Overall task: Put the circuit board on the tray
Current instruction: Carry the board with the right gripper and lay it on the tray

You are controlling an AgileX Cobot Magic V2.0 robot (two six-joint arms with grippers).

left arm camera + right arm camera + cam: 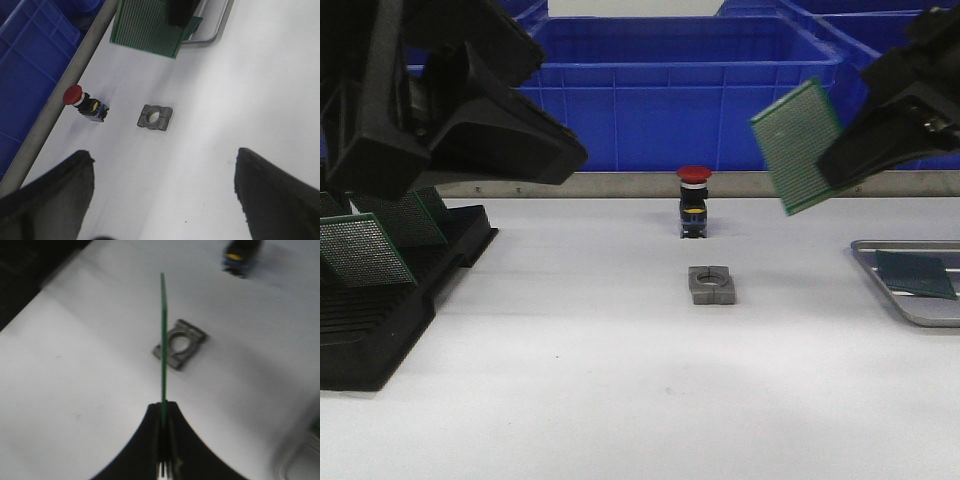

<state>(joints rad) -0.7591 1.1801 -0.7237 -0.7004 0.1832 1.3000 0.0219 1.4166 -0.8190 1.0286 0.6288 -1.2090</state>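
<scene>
Below my right claw [840, 170] and a little to its outer side lies the tray [908, 308], with one dark board already on it. My right claw is pinched tight on the edge of the green circuit board [798, 145], holding it tilted in the air. I should lay it flat onto the tray's bare part, while my left claw [162, 187] hangs wide open, holding nothing.

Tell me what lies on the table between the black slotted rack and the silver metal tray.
In the front view, the small grey metal clamp block and a small red-topped object lie between the rack and the tray.
</scene>
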